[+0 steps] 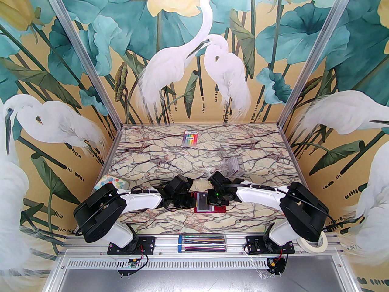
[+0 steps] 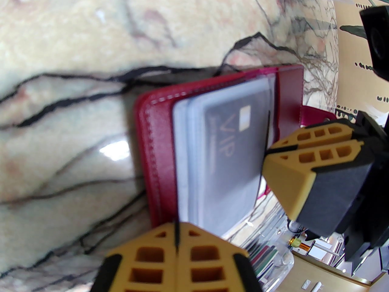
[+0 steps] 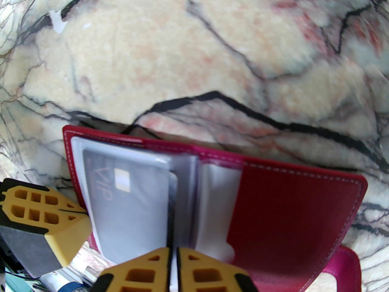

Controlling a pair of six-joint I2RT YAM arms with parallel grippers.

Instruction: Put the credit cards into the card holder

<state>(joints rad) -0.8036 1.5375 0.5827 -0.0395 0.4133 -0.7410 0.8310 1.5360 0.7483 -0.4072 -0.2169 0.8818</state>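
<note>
Two grippers meet over the card holder [image 1: 212, 210], which lies open on the marbled table [image 1: 152, 157] just ahead of the arm bases. The left gripper [image 1: 191, 200] is at its left edge and the right gripper [image 1: 213, 198] is over its middle.

Left wrist view: the left gripper [image 2: 177, 239] is fully closed, its tips at the edge of the clear sleeves [image 2: 194, 163]. Whether a sleeve is pinched cannot be told. One VIP card [image 2: 231, 144] sits inside a sleeve. The right gripper [image 2: 267, 154] carries a credit card [image 2: 268, 129] on edge, seen as a thin dark line.

Right wrist view: the right gripper [image 3: 172, 263] is narrow, clamped on that credit card [image 3: 171, 211], which stands among the sleeves beside the VIP card [image 3: 121, 205]. The snap tab [image 3: 343, 266] lies out of the way.

Judgement: the insertion step is in hand and the card is not yet seated. The next move calls for lining the card's leading edge with one sleeve mouth, sliding it in flat, and releasing only once it is home
</note>
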